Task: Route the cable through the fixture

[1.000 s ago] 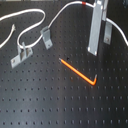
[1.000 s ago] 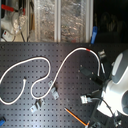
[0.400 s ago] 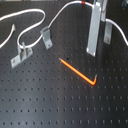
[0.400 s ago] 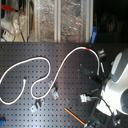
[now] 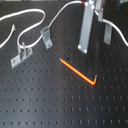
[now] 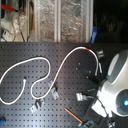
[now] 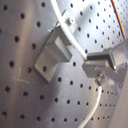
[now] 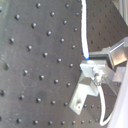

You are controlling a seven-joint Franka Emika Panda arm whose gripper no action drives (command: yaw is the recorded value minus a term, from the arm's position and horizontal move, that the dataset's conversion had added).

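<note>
cable [image 6: 47, 65] loops in both exterior views

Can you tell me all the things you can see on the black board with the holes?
cable: one, white with a short red band, snaking across the far part of the board in the first exterior view.
orange rod: one, L-shaped, lying flat near the middle of the board.
metal fixtures: two small grey brackets show towards the first exterior view's left, one beside a cable loop, the other nearer the camera.
board: one, black with rows of holes, under everything.
shelves: cluttered, behind the board in the second exterior view.
robot arm: one, white, at the second exterior view's right.
tool: one, grey fingers hanging above the board; grip unclear.
</note>
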